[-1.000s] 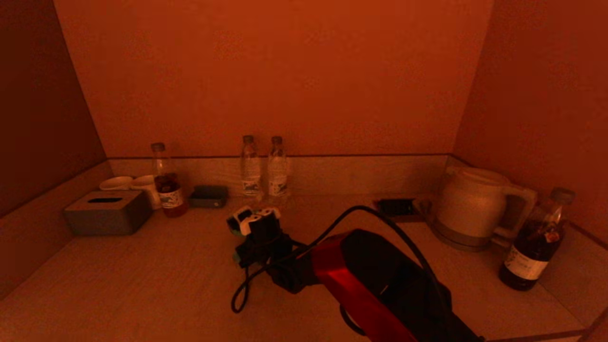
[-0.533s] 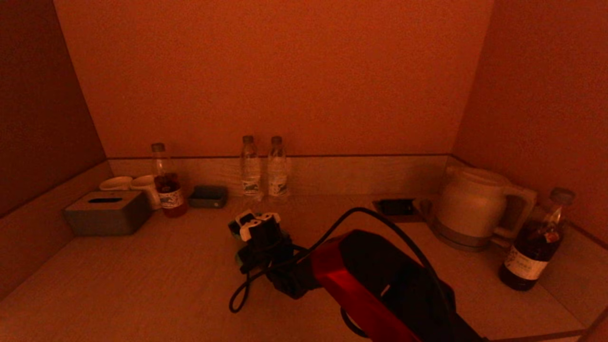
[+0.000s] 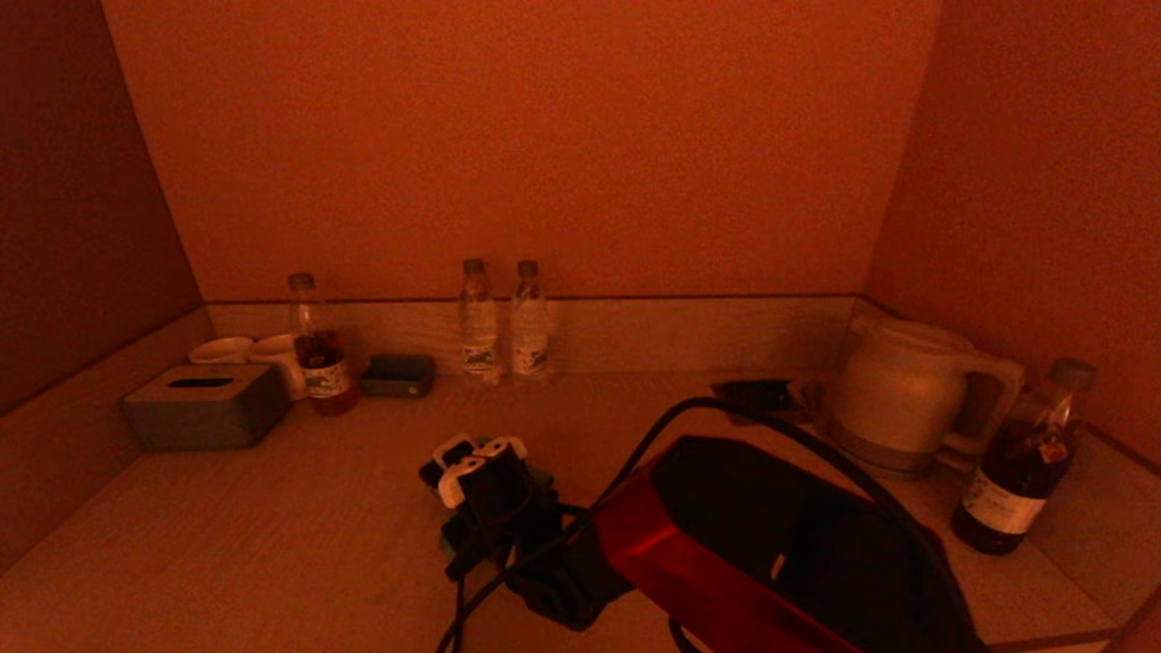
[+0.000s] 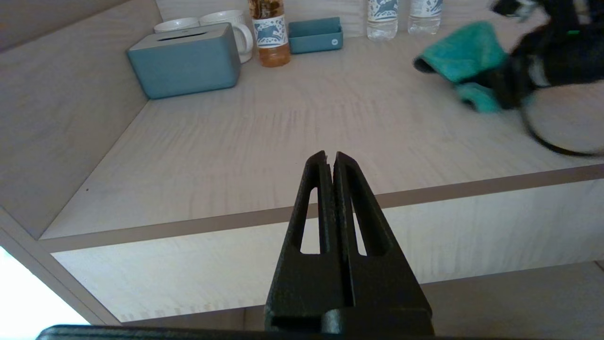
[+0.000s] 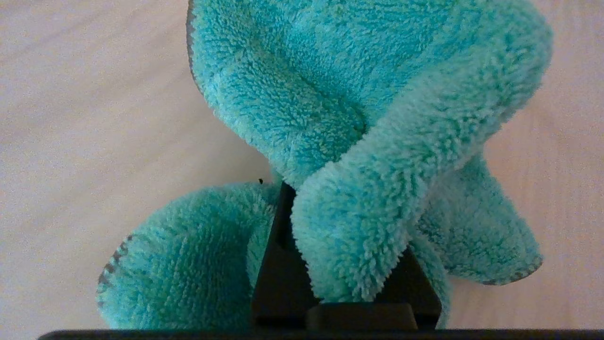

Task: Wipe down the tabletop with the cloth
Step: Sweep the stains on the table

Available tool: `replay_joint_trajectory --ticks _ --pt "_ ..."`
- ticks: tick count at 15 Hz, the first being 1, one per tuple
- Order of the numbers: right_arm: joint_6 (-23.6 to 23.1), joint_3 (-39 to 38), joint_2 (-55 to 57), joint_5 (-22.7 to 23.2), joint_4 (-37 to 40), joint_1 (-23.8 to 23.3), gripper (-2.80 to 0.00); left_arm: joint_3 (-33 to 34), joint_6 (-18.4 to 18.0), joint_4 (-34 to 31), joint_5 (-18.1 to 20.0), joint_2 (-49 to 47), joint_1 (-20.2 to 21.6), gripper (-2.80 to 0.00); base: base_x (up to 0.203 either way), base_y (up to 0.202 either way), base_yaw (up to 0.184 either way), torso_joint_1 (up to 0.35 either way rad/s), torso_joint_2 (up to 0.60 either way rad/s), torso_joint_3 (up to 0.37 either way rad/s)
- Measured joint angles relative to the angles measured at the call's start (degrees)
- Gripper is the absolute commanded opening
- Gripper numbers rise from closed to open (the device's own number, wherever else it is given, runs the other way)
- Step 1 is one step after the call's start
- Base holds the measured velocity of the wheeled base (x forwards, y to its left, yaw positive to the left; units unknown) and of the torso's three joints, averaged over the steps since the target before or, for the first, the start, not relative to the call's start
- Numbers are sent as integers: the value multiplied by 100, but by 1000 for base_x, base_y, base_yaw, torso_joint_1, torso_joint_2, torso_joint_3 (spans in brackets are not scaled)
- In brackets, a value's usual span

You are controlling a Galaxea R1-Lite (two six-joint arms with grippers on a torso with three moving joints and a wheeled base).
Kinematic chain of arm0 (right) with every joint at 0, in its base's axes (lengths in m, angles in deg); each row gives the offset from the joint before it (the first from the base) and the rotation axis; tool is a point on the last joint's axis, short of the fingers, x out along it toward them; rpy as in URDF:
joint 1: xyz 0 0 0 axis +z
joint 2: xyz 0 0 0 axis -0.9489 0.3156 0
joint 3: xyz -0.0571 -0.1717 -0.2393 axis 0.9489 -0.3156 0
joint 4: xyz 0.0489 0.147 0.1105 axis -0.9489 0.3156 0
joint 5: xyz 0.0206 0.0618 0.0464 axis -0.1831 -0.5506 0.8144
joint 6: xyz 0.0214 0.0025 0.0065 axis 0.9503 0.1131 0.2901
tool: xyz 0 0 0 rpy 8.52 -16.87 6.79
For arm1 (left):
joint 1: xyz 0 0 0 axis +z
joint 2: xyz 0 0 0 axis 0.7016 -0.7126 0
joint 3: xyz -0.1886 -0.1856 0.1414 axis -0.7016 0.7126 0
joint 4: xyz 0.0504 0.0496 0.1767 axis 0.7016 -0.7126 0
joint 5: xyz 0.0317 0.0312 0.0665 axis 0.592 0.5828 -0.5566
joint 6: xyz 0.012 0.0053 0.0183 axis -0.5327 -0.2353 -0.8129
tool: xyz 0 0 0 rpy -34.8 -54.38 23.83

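Pale wood-grain covers the desk [image 3: 272, 544], which sits in a walled alcove with its clutter pushed to the back and sides. At the far left stands a tissue box [image 3: 207, 405], then two cups [image 3: 249, 352], a tea bottle [image 3: 315, 349] and a small tray [image 3: 399, 375]; two water bottles [image 3: 502, 319] stand at the back centre, and a kettle [image 3: 907, 394] and a dark bottle [image 3: 1025, 462] occupy the right side. The left tool [image 4: 330, 163] hangs off the front edge of the desk, its fingers pressed together with nothing between them, evidently parked. Right of it, near the middle of the desk, the right tool [image 5: 339, 198] is clenched on the teal cloth [image 5: 339, 118], whose plush folds bulge around the fingers and lie against the surface. The wiping itself looks to be the step in hand, with the cloth down on the open central area. The next move probably calls for a steady sweep across the bare stretch toward the front and left, with downward pressure so the cloth drags flat rather than bunching, and with the arm's trailing cable [image 3: 472, 580] kept away from the bottles.
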Motion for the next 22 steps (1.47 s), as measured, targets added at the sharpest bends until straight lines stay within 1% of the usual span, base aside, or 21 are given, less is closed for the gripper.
replay_joint_trajectory --ticks 3,7,9,13,17,20,22 --pt "7 -390 -332 -41 -277 148 -280 0 0 0 -1 0 -5 -280 0 0 0 0 0 0" --pt "16 -1236 -820 -193 -657 329 -280 0 0 -2 0 0 -7 -280 0 0 0 0 0 0" --pt "33 -1480 -984 -248 -822 351 -280 0 0 -2 0 0 -7 -280 0 0 0 0 0 0" --pt "267 -1875 -1162 -274 -937 345 -280 0 0 -10 0 0 -5 -280 0 0 0 0 0 0" --pt "480 -2207 -1184 -296 -1201 166 -280 0 -1 -2 -1 0 4 -280 0 0 0 0 0 0" --pt "488 -2249 -1182 -306 -1258 11 -280 0 -2 -2 -1 0 -5 -280 0 0 0 0 0 0" --pt "486 -2281 -1175 -344 -1261 -183 -280 0 -2 -2 -1 0 -5 -280 0 0 0 0 0 0"
